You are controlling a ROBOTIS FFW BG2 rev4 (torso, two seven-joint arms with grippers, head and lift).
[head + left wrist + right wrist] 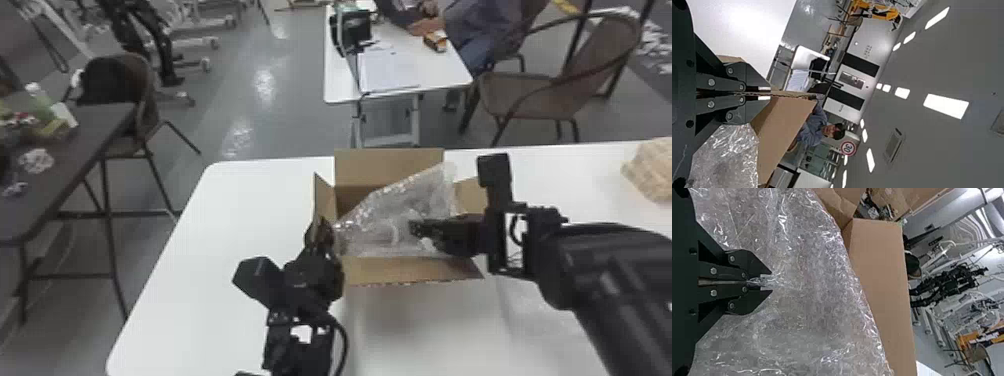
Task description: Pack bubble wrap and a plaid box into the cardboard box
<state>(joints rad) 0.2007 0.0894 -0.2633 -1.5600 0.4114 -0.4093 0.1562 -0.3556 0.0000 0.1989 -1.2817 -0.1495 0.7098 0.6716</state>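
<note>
The cardboard box stands on the white table with its flaps spread. Bubble wrap lies bunched over and partly inside its opening. At the box's left flap is my left gripper; in the left wrist view the left gripper is shut on that flap. My right gripper comes in from the right over the box, and in the right wrist view the right gripper pinches a fold of the bubble wrap. The plaid box is not identifiable.
A crumpled tan item rests at the white table's right edge. A dark table with clutter stands off to the left. Behind are another white table and chairs.
</note>
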